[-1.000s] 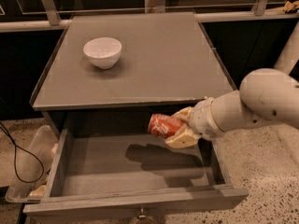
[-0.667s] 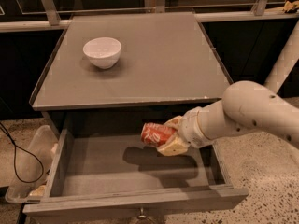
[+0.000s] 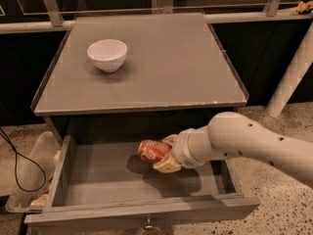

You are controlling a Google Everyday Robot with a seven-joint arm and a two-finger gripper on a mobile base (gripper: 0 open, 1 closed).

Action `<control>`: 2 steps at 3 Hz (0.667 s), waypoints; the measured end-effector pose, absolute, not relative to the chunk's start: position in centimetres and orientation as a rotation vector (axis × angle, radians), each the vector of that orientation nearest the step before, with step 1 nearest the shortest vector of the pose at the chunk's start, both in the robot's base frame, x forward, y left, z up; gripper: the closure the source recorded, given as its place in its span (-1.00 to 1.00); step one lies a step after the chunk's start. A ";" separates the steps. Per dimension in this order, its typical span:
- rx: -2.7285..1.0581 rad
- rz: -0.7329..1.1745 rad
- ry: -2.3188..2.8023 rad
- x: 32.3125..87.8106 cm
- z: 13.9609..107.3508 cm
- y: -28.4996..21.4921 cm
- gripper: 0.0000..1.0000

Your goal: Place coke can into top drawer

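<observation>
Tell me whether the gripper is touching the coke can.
Touching. The camera view shows the gripper with its tan fingers closed above and below the right end of the coke can, no gap between them, over the open top drawer.

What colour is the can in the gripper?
Red with white lettering, in the camera view; the gripper holds the coke can over the open top drawer.

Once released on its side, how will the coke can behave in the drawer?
The tool holds the coke can sideways within the top drawer, so it will probably roll on that flat bottom. The drawer walls should likely stop it.
</observation>
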State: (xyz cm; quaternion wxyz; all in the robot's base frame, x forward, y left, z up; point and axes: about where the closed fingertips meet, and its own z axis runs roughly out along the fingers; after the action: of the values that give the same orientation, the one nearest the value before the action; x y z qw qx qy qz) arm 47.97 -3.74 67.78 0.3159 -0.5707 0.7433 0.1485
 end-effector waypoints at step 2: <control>-1.369 0.444 1.956 50.4 63.7 -3.0 1.00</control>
State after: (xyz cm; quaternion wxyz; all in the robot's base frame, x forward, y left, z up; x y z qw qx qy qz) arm 50.42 -3.04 63.66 0.3493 -0.5282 0.7548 0.1713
